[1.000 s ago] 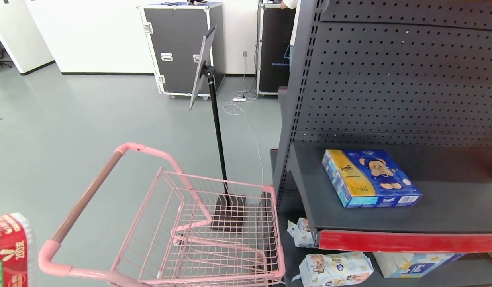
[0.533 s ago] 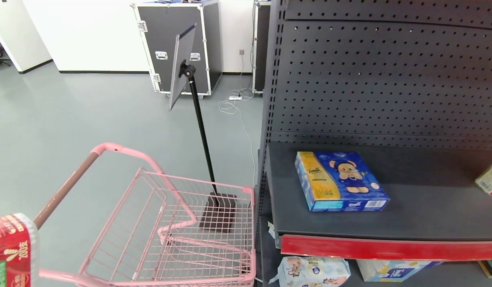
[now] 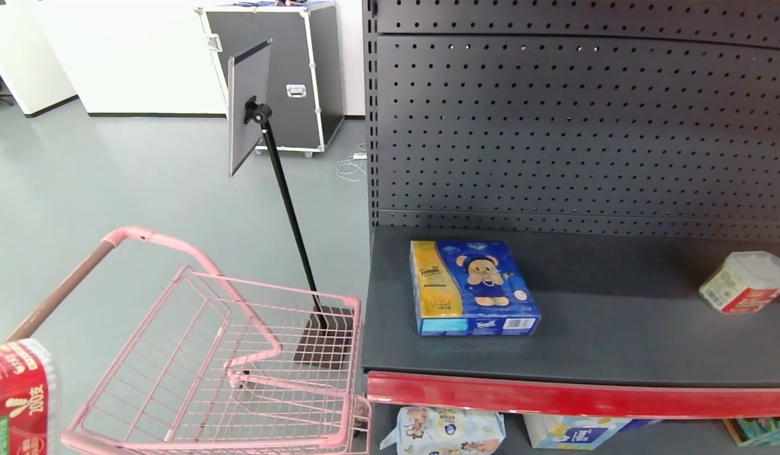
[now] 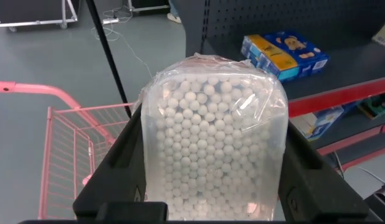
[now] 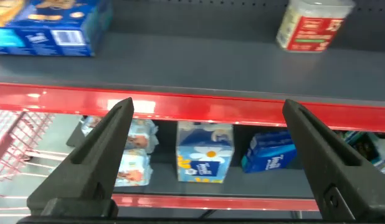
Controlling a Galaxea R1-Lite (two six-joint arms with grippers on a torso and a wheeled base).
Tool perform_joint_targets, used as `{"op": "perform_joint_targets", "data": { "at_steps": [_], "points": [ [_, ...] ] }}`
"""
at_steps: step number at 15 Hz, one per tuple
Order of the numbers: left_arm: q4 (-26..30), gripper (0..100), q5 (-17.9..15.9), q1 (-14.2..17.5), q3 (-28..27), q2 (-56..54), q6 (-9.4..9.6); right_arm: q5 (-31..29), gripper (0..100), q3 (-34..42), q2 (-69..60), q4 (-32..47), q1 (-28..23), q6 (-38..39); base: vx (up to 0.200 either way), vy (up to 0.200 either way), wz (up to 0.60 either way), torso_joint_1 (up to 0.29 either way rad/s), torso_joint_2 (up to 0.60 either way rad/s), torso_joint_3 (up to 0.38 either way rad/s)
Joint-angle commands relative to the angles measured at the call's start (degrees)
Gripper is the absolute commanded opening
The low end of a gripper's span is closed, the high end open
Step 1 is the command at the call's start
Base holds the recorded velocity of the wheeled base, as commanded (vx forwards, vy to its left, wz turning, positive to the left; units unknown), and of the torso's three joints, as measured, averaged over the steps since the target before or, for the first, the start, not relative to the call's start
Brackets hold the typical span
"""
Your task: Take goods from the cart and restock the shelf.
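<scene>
Left wrist view shows the swab pack's (image 4: 214, 106) white tips; head view, its red label (image 3: 17, 395). The left gripper's (image 4: 212, 174) jaws pinch it between them; the right gripper's (image 5: 211, 155) stand spread, empty.

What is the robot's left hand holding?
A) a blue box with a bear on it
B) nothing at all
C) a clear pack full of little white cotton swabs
C: the left gripper is shut on the clear pack of cotton swabs; the blue bear box lies on the shelf.
</scene>
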Motion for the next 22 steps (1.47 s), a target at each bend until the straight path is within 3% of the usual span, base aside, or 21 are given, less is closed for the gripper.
{"op": "perform_joint_targets", "data": {
  "at_steps": [1, 22],
  "points": [
    [0.0, 0, 0.0, 0.0, 0.0, 0.2, 0.02, 0.0, 100, 0.0, 0.0, 0.0, 0.0, 0.0, 0.0, -0.2, 0.0, 0.002, 0.01, 0.007],
    [-1.0, 0, -0.1, 0.0, -0.1, 0.7, 0.02, 0.0, 100, 0.0, 0.0, 0.0, 0.0, 0.0, 0.0, -0.2, 0.0, 0.002, 0.0, 0.003]
  ]
}}
